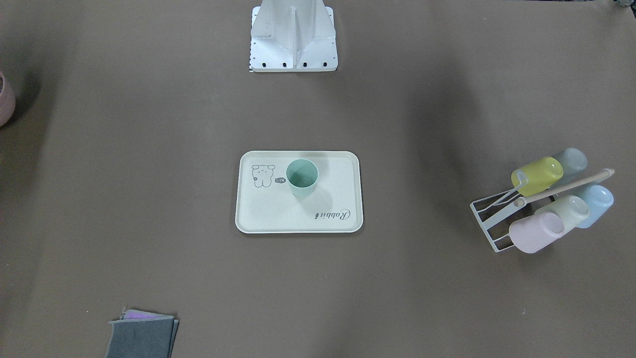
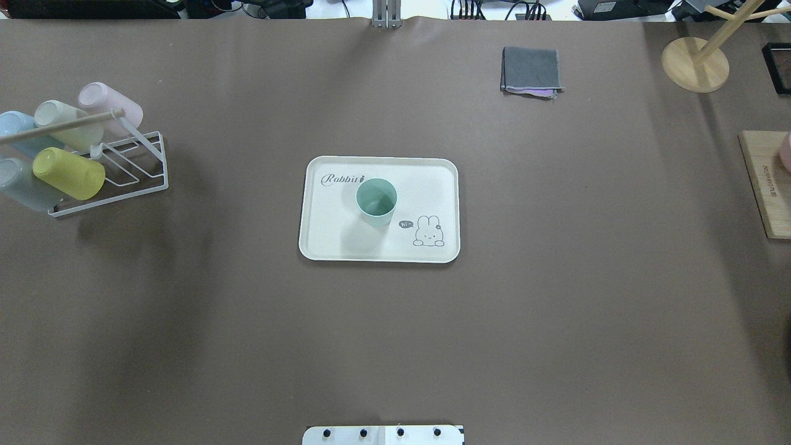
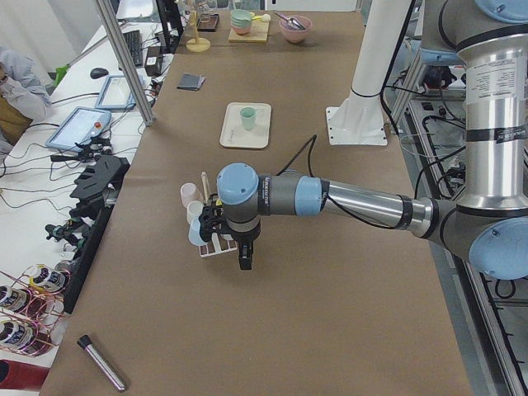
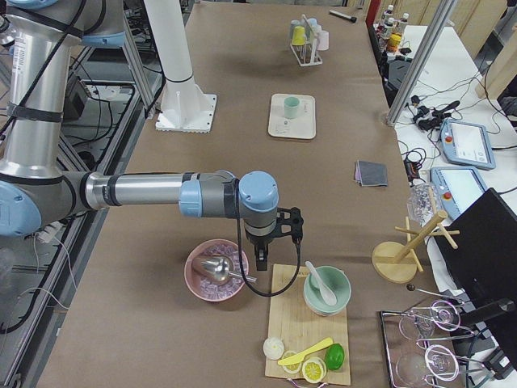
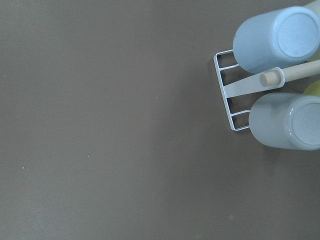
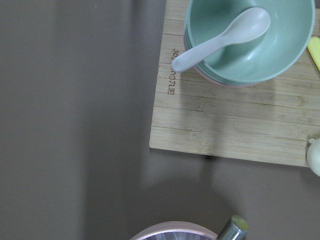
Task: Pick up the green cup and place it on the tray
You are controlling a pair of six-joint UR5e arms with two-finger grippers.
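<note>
Green cup (image 2: 376, 201) upright on the tray (image 2: 327, 241) (marked "Rabbit"); left gripper (image 3: 244, 261), right gripper (image 4: 260, 263): opening cannot be told

A wooden board (image 6: 235, 125) lies flat on the brown table (image 6: 75, 125), with lettering engraved near one edge. On it stands a green bowl (image 6: 280, 55) holding a pale spoon (image 6: 220, 40), whose handle overhangs the rim. Apart from the board, a pink bowl's rim (image 6: 175, 231) shows, with a metal tip (image 6: 232, 229) just beside it.

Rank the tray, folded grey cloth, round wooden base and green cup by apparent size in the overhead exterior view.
1. tray
2. folded grey cloth and round wooden base, too alike to separate
3. green cup, smallest
</note>
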